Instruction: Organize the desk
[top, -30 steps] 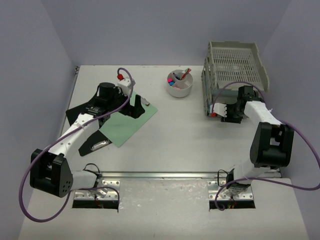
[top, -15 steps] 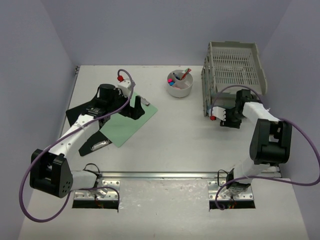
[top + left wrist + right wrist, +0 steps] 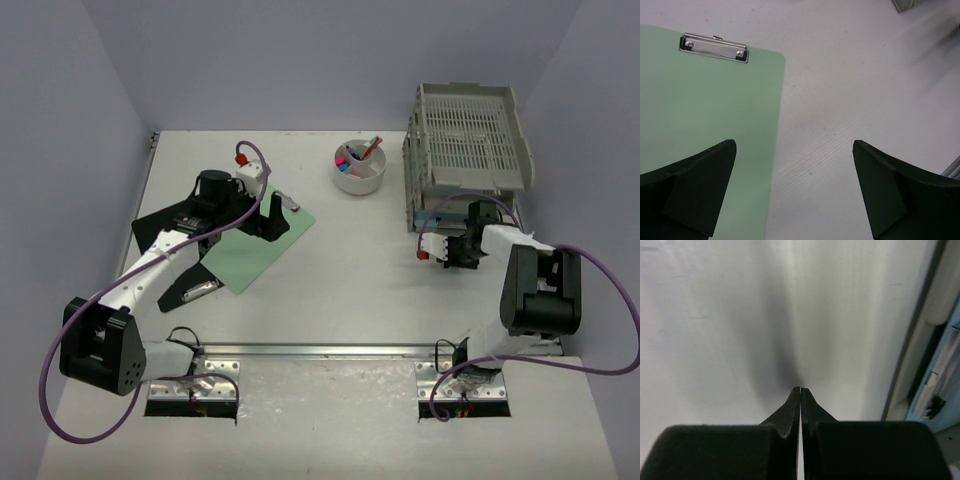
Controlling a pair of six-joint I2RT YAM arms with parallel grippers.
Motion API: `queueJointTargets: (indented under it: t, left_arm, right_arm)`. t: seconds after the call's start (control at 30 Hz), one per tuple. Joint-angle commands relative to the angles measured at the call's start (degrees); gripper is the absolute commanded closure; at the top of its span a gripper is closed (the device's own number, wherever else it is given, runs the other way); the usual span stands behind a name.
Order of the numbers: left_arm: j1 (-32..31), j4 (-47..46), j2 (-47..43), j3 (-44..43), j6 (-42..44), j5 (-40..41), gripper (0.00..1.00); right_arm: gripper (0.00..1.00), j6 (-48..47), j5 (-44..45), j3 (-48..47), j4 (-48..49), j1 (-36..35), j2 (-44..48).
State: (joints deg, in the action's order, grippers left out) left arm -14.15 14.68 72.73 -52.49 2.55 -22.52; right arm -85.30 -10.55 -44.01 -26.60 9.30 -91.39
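top view: the desk [image 3: 340, 280] lies between lilac walls [image 3: 70, 120], with a metal rail [image 3: 320, 350] across its front edge. the widest open room is the middle, from the rail up to a white bowl [image 3: 359, 170] of pens near the back edge. on the left a green clipboard [image 3: 250, 250] lies askew, overlapping black boards [image 3: 165, 215] that reach close to the left edge. the left gripper [image 3: 272, 215] hangs over the clipboard's far end. in the back right corner the grey trays [image 3: 470, 130] stand stacked, close to the right wall. the right gripper [image 3: 460, 255] sits low just in front of them, and its arm fills the narrow strip along the right edge.

left wrist view: the left gripper's two fingers [image 3: 685, 190] stand wide apart with nothing between them. one is over the green clipboard, the other over bare desk. the clipboard's long edge runs between them, and its metal clip [image 3: 713, 47] lies at the far end. beyond that edge the desk is bare white. a corner of the rail shows at the lower right.

right wrist view: the right gripper's fingers are pressed tip to tip and hold nothing, with the tips low over the desk. bare white surface runs ahead and to the left. the trays' grey frame stands along the right side, with something blue [image 3: 950, 365] inside.
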Motion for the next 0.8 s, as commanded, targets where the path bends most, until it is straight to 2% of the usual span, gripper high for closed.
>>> queueJointTargets:
  t: [0.0, 0.1, 0.47, 0.53, 0.6, 0.77]
  left_arm:
    - [0.7, -3.1, -1.2, 0.0, -0.2, -0.2, 0.00]
    - [0.7, -3.5, -0.9, 0.2, -0.3, -0.1, 0.00]
    - [0.7, -4.1, -0.2, 0.7, -1.4, 3.2, 0.00]
    - [0.7, -4.1, -0.3, 0.9, -1.5, 4.7, 0.00]
    - [0.7, -4.3, -0.5, 1.5, -1.4, 8.2, 0.00]
    - [0.8, -4.6, 0.1, 1.3, -2.8, 16.8, 0.00]
  right_arm:
    - [1.00, 3.2, -0.1, -0.7, 13.3, 0.3, -3.3]
    - [1.00, 5.9, 0.0, -1.9, 21.8, 0.3, -6.9]
    - [1.00, 8.5, -0.8, -6.5, 28.4, 0.3, -14.1]
    - [0.98, 8.3, -1.5, -6.0, 27.9, 0.3, -13.1]
    - [0.90, 7.3, -3.3, -4.4, 26.5, 0.3, -10.3]
    - [0.78, 4.2, -8.2, 2.4, 21.7, 0.3, 0.0]
